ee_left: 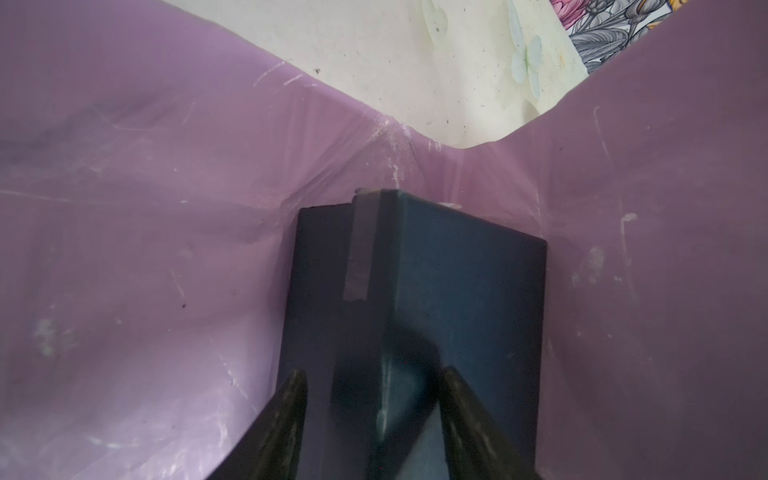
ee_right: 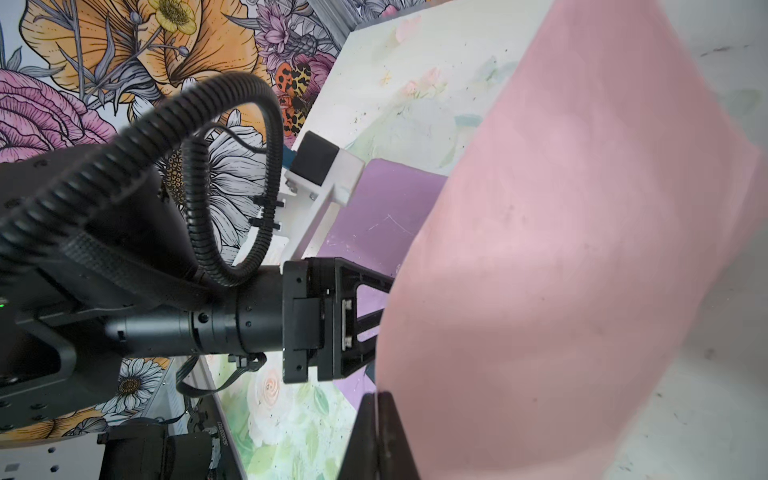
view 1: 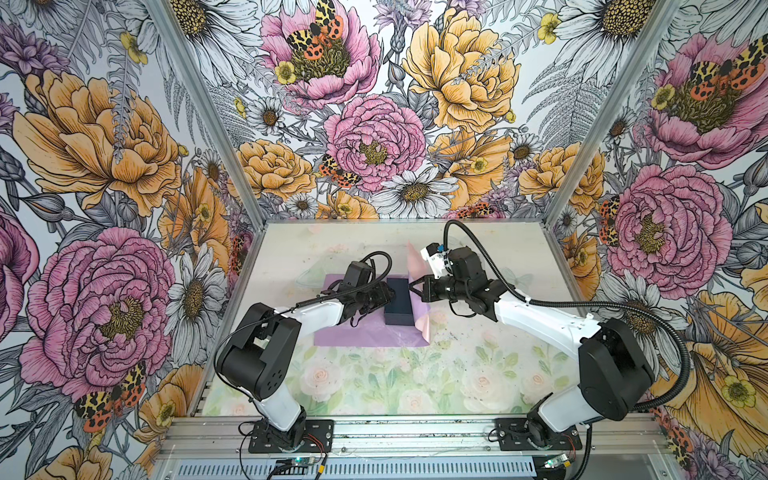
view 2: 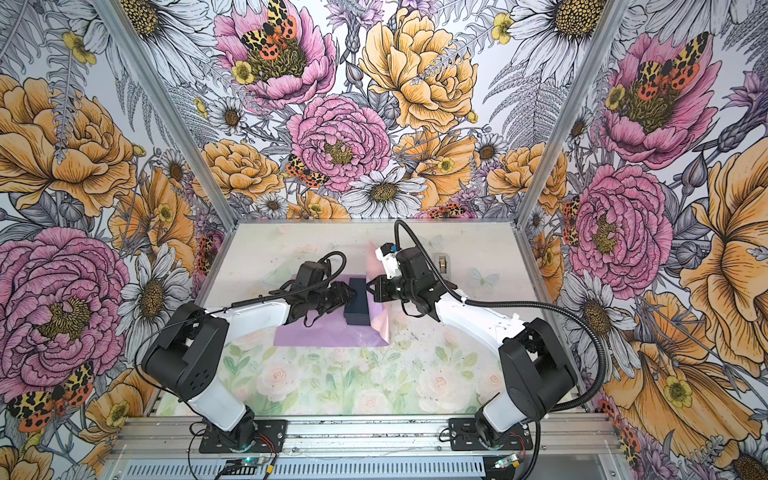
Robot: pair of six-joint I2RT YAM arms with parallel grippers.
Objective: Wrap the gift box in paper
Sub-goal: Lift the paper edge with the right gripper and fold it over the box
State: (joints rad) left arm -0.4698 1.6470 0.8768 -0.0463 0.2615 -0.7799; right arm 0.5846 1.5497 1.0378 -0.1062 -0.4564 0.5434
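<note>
Honestly, the wrapping looks barely begun. The gift box (view 1: 400, 301) lies flat on the lilac side of the paper (view 1: 353, 336), around the middle of both top views. Its dark top is fully bare, with nothing folded over it yet. Only the sheet's right flap is up, pink underside showing, pinched by the right gripper (view 1: 411, 286) just right of the box. Left to do, at a guess: pull that flap over the top, bring the left side across, tape it, then close both ends.

The right wrist view settles the grip: the fingers (ee_right: 359, 440) at the bottom edge are pressed together on the edge of the pink flap. The left wrist view shows the left gripper (ee_left: 374, 372) spread, one finger on each side of the box's near edge, though contact is impossible to call. It also shows a greyish strip (ee_left: 359, 249) on the box, tape by the look of it. A tape dispenser (view 2: 444, 264) peeks out above the right arm in a top view only.
</note>
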